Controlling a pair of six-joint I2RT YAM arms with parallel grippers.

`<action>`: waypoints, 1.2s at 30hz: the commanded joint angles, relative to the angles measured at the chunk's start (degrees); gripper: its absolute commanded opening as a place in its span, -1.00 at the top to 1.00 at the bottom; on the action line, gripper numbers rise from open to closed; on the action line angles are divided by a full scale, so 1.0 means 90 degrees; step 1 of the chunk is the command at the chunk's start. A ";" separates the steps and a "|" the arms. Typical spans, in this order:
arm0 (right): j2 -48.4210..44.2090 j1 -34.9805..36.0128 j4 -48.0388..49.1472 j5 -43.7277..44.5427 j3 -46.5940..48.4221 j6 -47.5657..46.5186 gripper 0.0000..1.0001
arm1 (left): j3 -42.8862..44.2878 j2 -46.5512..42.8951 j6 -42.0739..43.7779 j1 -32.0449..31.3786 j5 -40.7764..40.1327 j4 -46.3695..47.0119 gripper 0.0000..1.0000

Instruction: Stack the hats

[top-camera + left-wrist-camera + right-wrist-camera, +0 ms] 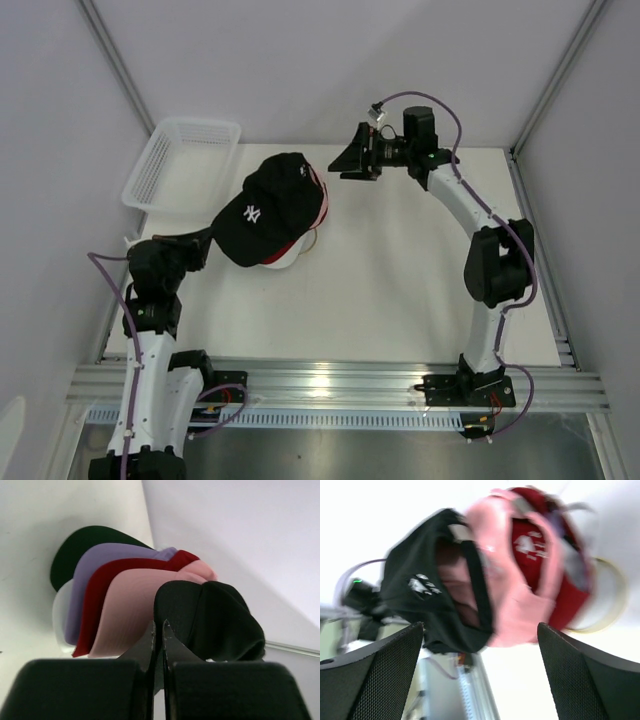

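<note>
With left gripper (pixel 159 630) clamped on black cap (pixel 210 620) brim, right gripper (pixel 350 165) apart, you seat it squarely over pink cap (pixel 130 610).

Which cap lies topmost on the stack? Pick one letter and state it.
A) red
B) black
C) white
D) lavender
B: seen from above, the black cap, white logo on its front, lies over all the others.
</note>
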 commanded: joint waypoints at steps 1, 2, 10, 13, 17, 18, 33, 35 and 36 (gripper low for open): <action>-0.0789 -0.0036 -0.2955 0.1233 0.0286 -0.2464 -0.99 | 0.0220 0.0239 0.0573 -0.0213 -0.0604 -0.0122 0.99; -0.0917 -0.0056 -0.2998 0.1478 0.0159 -0.2545 -0.99 | 0.0269 0.0297 0.0632 -0.0320 -0.0712 -0.0103 0.99; -0.2021 -0.0134 -0.1974 0.1890 -0.1072 -0.2077 -0.99 | 0.1030 0.1362 0.0819 -0.1492 -0.1355 0.0063 0.99; -0.2334 -0.0124 -0.1740 0.1910 -0.1375 -0.1970 -1.00 | 0.1196 0.1499 0.0711 -0.1532 -0.1747 -0.0179 0.99; -0.2695 -0.0134 -0.1553 0.2056 -0.1785 -0.1921 -0.99 | 0.1265 0.1441 0.0477 -0.1532 -0.2255 -0.0609 0.99; -0.2792 -0.0134 -0.1553 0.2105 -0.1882 -0.1940 -0.99 | 0.1275 0.1460 0.0438 -0.1532 -0.2449 -0.0697 0.99; -0.3321 -0.0144 -0.2517 0.3237 -0.1201 -0.2194 -0.99 | 0.1830 0.1158 0.2515 -0.1552 -0.2675 -0.0698 -0.45; -0.3389 -0.0134 -0.2665 0.3413 -0.0928 -0.2252 -0.99 | 0.2572 0.1040 0.3306 -0.1503 -0.2754 -0.0884 -0.75; -0.3418 -0.0144 -0.2773 0.3510 -0.0859 -0.2243 -0.99 | 0.2796 0.1040 0.3589 -0.1483 -0.2705 -0.0913 -0.85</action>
